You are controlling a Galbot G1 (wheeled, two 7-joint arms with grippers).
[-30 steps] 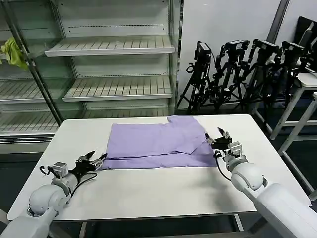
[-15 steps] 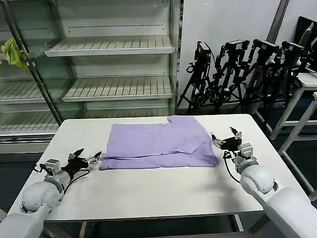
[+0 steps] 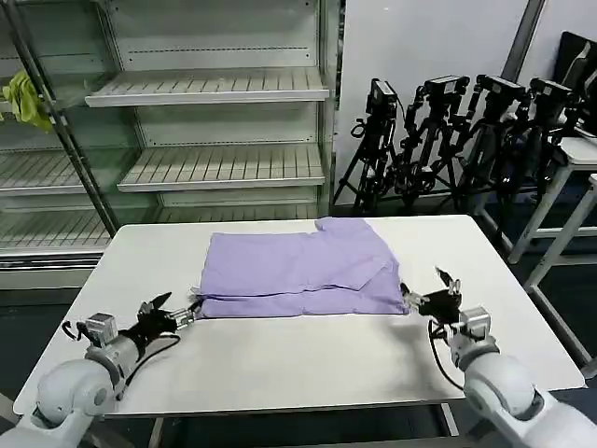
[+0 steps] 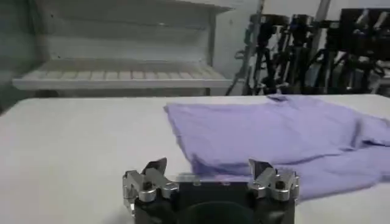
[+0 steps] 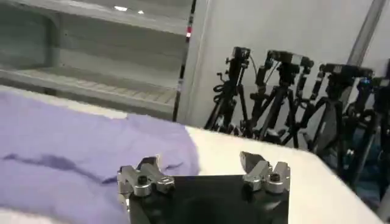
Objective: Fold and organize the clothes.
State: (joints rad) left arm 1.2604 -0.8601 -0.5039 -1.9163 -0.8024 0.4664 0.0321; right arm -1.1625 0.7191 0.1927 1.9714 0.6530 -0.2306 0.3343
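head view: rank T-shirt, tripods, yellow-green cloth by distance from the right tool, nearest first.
From the right tool, open at the table's right front:
1. Lavender T-shirt, just beside it toward the table's middle.
2. Tripods, on the floor behind the table, right side.
3. Yellow-green cloth, on the far-left shelf rack.

Plain lavender T-shirt (image 3: 300, 273) with no pattern showing, on a white table (image 3: 308, 359). Yellow-green cloth (image 3: 26, 99) on pale grey-white shelving (image 3: 210, 89). Black tripods (image 3: 448, 140) against a white wall (image 3: 420, 42). Black left gripper (image 3: 177, 314) and right gripper (image 3: 424, 297), silver-tipped fingers, white arms.
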